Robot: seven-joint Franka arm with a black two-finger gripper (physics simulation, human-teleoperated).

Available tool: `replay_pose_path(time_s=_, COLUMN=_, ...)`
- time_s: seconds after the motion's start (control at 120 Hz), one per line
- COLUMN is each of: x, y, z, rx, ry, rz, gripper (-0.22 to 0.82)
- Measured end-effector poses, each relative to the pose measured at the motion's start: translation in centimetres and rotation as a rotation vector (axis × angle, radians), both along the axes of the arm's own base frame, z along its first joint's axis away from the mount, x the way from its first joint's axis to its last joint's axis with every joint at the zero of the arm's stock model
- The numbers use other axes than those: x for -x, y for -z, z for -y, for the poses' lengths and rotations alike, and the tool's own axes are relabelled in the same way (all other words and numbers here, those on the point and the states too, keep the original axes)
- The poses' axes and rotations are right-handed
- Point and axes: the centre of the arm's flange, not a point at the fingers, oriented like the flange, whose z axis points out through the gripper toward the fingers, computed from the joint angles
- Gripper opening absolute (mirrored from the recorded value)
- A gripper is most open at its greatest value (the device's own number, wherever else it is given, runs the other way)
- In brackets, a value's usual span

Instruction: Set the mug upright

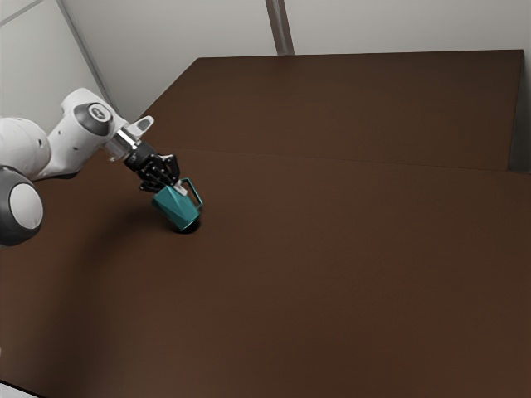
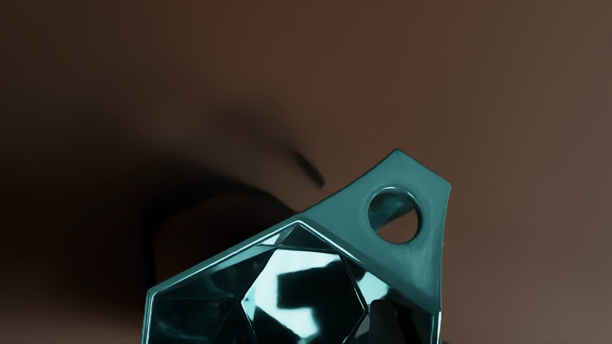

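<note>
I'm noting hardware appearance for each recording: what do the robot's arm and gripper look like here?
The arm is glossy white with smooth, rounded links. Dark grey surrounds a white disc at the large lower joint, and a dark grey joint cap carries a small round marking. Near the wrist is a silvery metallic section. The gripper is mostly black and angular.

the tabletop [image 1: 332,265] is viewed obliquely from above, well back, in the exterior view; the mug [image 2: 306,282] is looked into closely in the wrist view; both are shared.
</note>
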Motion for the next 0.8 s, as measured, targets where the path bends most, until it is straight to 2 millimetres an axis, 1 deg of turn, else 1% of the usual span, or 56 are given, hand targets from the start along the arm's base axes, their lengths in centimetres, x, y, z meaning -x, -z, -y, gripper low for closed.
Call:
replay_pose_path(time_s=0.117, x=-0.2, y=-0.6, z=0.7, rx=-0.013, ry=0.011, rz=0.005, gripper=-0.18)
replay_pose_path(time_s=0.208, x=-0.2, y=-2.8, z=2.4, rx=-0.061, ry=0.047, rz=0.018, gripper=-0.18)
replay_pose_path(time_s=0.3, x=0.0, y=-5.3, z=5.2, rx=-0.135, ry=0.105, rz=0.024, gripper=-0.18)
replay_pose_path(time_s=0.392, x=1.6, y=-6.2, z=9.0, rx=-0.224, ry=0.161, rz=0.013, gripper=-0.18)
replay_pose_path(time_s=0.467, x=2.4, y=-7.8, z=11.8, rx=-0.309, ry=0.206, rz=0.03, gripper=-0.18)
replay_pose_path(time_s=0.542, x=4.1, y=-8.2, z=14.4, rx=-0.394, ry=0.245, rz=0.035, gripper=-0.18)
replay_pose_path(time_s=0.658, x=6.1, y=-9.6, z=18.8, rx=-0.538, ry=0.313, rz=0.08, gripper=-0.18)
replay_pose_path(time_s=0.733, x=7.6, y=-9.9, z=20.5, rx=-0.6, ry=0.327, rz=0.104, gripper=-0.18)
replay_pose_path(time_s=0.8, x=8.7, y=-10.2, z=21.6, rx=-0.634, ry=0.322, rz=0.119, gripper=-0.18)
